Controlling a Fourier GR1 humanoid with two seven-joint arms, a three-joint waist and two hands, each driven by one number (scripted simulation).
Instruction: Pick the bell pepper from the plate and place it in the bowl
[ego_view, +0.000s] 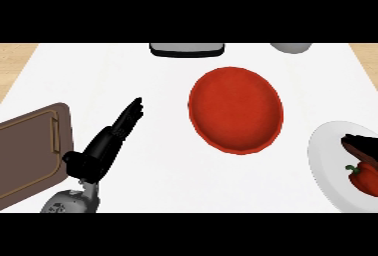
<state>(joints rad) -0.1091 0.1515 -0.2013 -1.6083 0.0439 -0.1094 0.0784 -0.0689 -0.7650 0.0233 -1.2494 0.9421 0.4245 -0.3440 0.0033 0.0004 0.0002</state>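
Light falls bright and even across the white worktop (170, 175), with no glare spot on it and almost no cast shadows. The left hand (103, 145) reads as flat black with little shading. Right of the hand, the red bowl (236, 110) darkens slightly along its rim. Farther right, the white plate (328, 165) looks stretched taller than wide at the view's edge.

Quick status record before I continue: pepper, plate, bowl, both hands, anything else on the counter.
bell pepper: red, lying on the plate, right edge of view
plate: white, partly cut off at right
bowl: red, nothing in it, centre of counter
left hand: open, fingers straight, left of the bowl, holding nothing
right hand: a dark shape over the plate beside the pepper may be its fingers; state unclear
other: brown cutting board at left
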